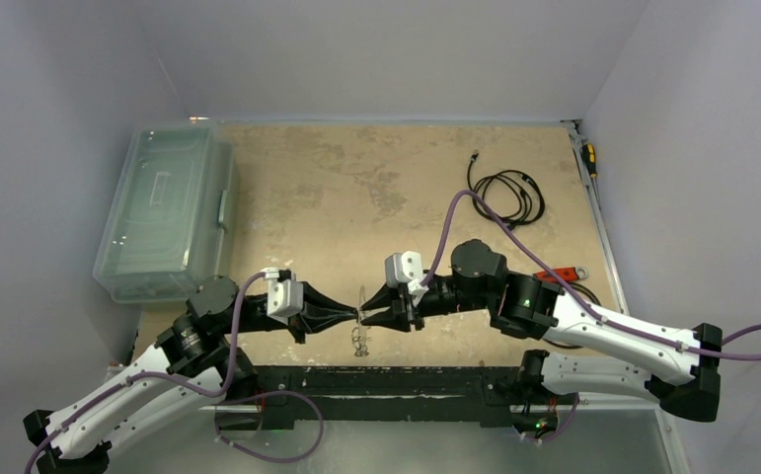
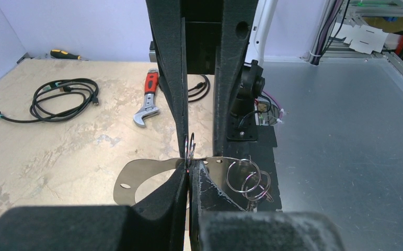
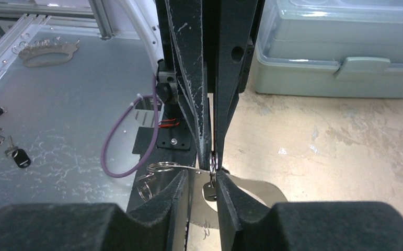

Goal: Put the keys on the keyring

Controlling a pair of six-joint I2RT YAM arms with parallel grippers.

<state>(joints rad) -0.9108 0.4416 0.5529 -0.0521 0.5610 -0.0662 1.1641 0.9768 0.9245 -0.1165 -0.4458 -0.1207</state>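
Silver small ring [image 2: 190,148], right by the keyring [image 2: 136,172], is pinched by the left gripper [image 2: 189,168]. The right gripper [image 3: 204,178] has its fingers a little apart beside it.

Robot lab, alu frame [image 3: 102,21], walled bench [image 1: 356,178]

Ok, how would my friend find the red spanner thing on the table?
Look at the right side of the tan blotchy table, where the coiled black cable lies. Nearer the arms' bases than that cable, partly behind the right arm, is the red-handled silver adjustable wrench. It is the only red, stiff tool there, with a hooked silver head.
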